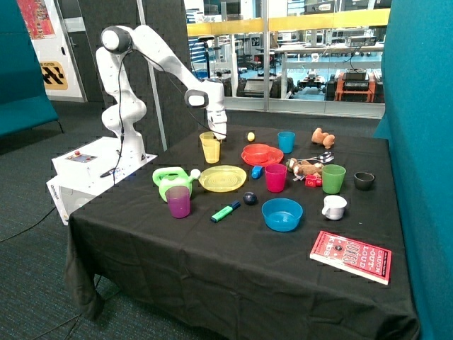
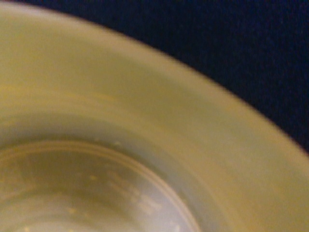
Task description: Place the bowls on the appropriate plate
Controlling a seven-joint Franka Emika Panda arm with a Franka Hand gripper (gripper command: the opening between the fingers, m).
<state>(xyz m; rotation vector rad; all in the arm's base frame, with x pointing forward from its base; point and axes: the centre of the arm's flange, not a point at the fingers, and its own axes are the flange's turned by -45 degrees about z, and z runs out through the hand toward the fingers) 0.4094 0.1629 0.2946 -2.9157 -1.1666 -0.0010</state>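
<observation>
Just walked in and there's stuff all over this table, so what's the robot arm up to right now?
The gripper is down at a yellow cup near the table's far edge, and the wrist view is filled by yellow plastic. The red bowl already sits on the red plate. The yellow plate is bare, so the yellow half of the job looks unfinished.

White robot arm arches from its base at nine o'clock, elbow high, wrist pointing straight down; its tool (image 1: 219, 131) hangs low near the desk's (image 1: 212, 262) far edge.
</observation>
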